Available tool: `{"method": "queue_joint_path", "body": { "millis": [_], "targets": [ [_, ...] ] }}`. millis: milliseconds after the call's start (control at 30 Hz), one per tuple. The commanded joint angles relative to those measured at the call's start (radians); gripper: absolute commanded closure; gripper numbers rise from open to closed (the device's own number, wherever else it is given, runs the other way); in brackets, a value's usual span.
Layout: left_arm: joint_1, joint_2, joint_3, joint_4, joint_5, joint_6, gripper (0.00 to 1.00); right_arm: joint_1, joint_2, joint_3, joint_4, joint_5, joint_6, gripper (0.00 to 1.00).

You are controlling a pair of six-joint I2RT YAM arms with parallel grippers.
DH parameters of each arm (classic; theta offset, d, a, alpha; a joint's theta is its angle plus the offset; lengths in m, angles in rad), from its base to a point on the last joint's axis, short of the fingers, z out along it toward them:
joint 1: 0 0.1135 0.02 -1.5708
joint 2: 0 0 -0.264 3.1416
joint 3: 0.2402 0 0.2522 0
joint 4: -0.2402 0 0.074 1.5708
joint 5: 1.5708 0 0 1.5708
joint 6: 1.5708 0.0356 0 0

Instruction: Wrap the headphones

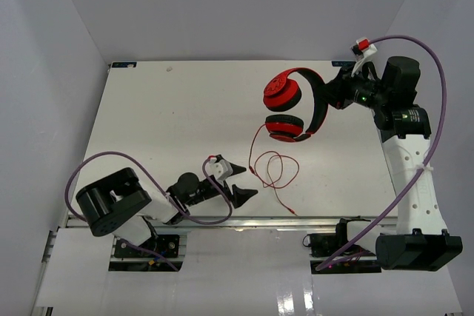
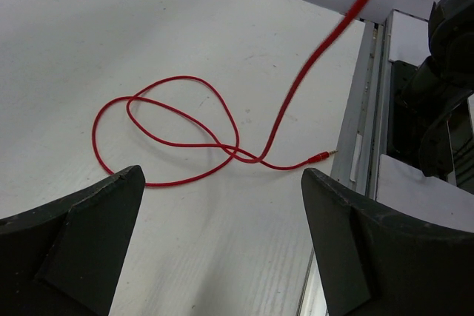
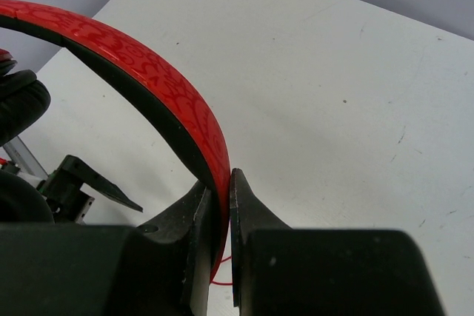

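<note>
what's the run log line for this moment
right gripper: shut on headphones, held off table | left gripper: open, empty, facing cord loops | cord: loose on table, plug by near edge | wrap: not started

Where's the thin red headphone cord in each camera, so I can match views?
Top external: the thin red cord lies looped on the white table, below the red-and-black over-ear headphones.
Left wrist: the cord loops centre-left, beyond the open left fingers.
Right wrist: only a red sliver, probably it, between the right fingers gripping the headband.
Shared landmark: the cord's plug by the near metal rail, top and left wrist.
</note>
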Motion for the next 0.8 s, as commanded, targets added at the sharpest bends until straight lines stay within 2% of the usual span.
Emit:
{"method": "queue_joint_path", "body": {
  "millis": [0, 300, 333, 467, 533, 633, 767],
  "targets": [
    [-0.041, 0.091, 0.076, 0.098, -0.047, 0.013, 0.02, -0.007, 0.002, 0.065, 0.043, -0.036, 0.097, 0.92],
    [-0.067, 0.301, 0.184, 0.313, -0.081, -0.024, 0.04, -0.007, -0.016, 0.136, 0.038, -0.055, 0.146, 0.92],
    [-0.069, 0.316, 0.195, 0.323, -0.090, -0.029, 0.06, -0.007, -0.018, 0.136, 0.038, -0.056, 0.148, 0.92],
    [-0.071, 0.367, 0.254, 0.361, -0.129, -0.065, 0.26, -0.024, -0.021, 0.118, 0.040, -0.066, 0.161, 0.92],
    [-0.071, 0.390, 0.260, 0.411, -0.144, -0.089, 0.31, -0.038, -0.027, 0.116, 0.040, -0.066, 0.165, 0.92],
    [-0.071, 0.412, 0.259, 0.500, -0.138, -0.124, 0.26, -0.043, -0.029, 0.115, 0.038, -0.062, 0.165, 0.92],
    [-0.072, 0.417, 0.262, 0.515, -0.062, -0.152, 0.18, -0.048, -0.028, 0.109, 0.038, -0.058, 0.162, 0.92]
  ]
}}
